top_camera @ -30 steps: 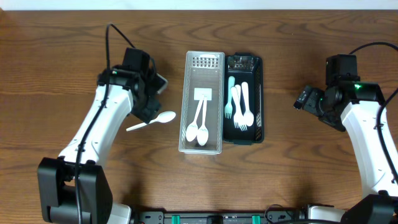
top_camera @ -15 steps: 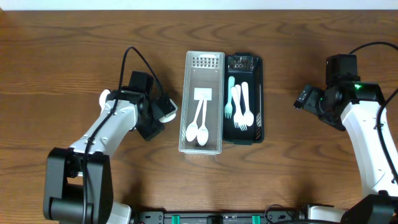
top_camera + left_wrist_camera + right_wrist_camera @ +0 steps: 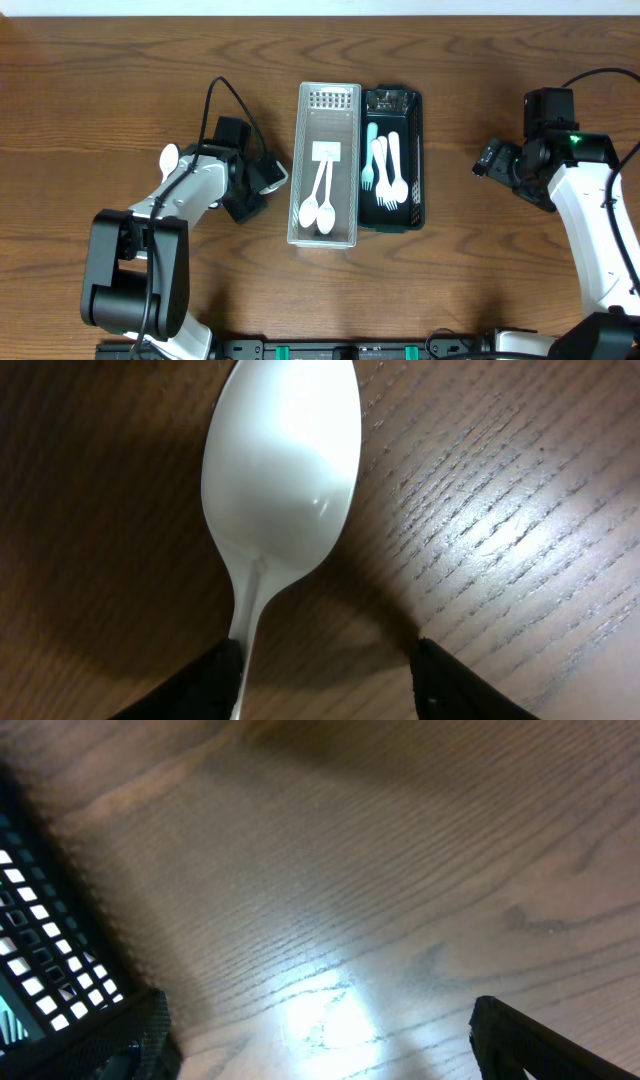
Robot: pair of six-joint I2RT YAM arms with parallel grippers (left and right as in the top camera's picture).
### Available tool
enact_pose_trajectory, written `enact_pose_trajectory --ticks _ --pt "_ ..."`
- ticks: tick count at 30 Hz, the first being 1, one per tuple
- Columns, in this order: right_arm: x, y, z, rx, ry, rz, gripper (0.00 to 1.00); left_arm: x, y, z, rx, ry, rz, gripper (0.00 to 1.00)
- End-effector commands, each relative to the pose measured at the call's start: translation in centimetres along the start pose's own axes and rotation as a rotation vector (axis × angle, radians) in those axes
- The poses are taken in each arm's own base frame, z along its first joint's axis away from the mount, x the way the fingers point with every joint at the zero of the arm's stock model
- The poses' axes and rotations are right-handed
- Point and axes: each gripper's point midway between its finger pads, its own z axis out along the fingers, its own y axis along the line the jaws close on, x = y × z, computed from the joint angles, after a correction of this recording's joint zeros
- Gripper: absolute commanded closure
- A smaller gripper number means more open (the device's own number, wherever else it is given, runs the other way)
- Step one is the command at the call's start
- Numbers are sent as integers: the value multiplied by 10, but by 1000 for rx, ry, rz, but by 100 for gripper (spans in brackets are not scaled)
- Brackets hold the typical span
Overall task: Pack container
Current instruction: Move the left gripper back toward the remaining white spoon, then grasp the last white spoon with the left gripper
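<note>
Left jaws (image 3: 325, 660) sit half spread, clamping nothing I can see. To do this well I'd centre them over the handle of the white plastic spoon (image 3: 280, 470), squeeze fully, then carry it toward 3 o'clock into the clear plastic tray (image 3: 303, 140). The spoon lies on the wooden counter (image 3: 520, 510), handle touching only the 7 o'clock finger. Right jaws (image 3: 320, 1040) gape, empty.

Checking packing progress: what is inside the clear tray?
Two white spoons lie side by side in the clear tray, handles crossing a white label. Nothing else shows; the floor around them is bare.
</note>
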Motion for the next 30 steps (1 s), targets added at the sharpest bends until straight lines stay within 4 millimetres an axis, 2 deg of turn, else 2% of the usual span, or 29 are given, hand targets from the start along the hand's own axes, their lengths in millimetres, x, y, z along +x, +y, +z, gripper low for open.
enact_pose_trajectory --ticks 1,5,8,9,13,17,22,24,27,30 --pt "1 -2 1 9 3 7 1 9 -8 14 48 36 -3 54" --pt "1 -2 1 9 3 7 1 9 -7 14 44 39 -39 62" --pt "1 -2 1 9 4 7 1 12 -3 13 21 57 -56 82" --pt "2 -2 1 11 6 7 1 13 0 12 4 64 -64 94" --pt "4 -3 1 15 14 6 1 14 24 -7 -120 99 -126 94" --pt "5 -4 1 17 18 5 1 4 42 -55 -211 69 -143 94" --pt "6 -5 1 20 23 5 1 -21 48 -136 -300 -98 -292 94" --pt "6 -4 1 19 22 5 1 -38 37 -165 -283 -224 -379 94" --pt "5 -4 1 17 18 5 1 -70 5 -196 -171 -420 -427 94" --pt "4 -4 1 15 17 6 1 -86 -19 -214 -129 -504 -422 94"
